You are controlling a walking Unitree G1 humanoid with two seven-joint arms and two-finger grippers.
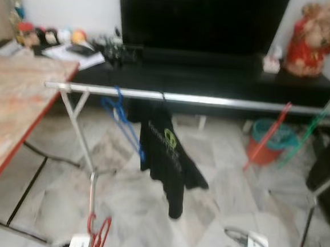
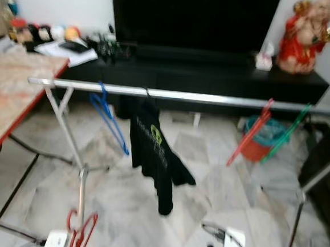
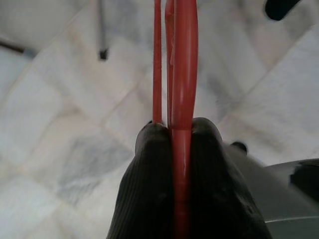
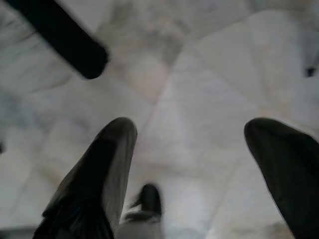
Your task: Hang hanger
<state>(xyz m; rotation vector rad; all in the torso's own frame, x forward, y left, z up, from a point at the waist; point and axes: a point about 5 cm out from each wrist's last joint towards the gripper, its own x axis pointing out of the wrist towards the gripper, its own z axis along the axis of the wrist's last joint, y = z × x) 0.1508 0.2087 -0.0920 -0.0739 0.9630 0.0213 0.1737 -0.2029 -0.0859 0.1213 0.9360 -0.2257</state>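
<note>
A rail point(image 1: 212, 100) spanned the room above the floor point(image 1: 147, 208), carrying a shirt point(image 1: 165, 152) and a blue hanger point(image 1: 122, 120). Low and short of it, the left gripper point(image 3: 172, 132) clamped a red hanger point(image 1: 100, 236); the right gripper point(image 4: 189, 139) stood spread, idle. Carrying seemed underway; next, raise the hook over bare rail.

Head views blurred, red hanger point(image 1: 100, 236) cut by bottom edge, shirt point(image 1: 164, 152) print unreadable
</note>
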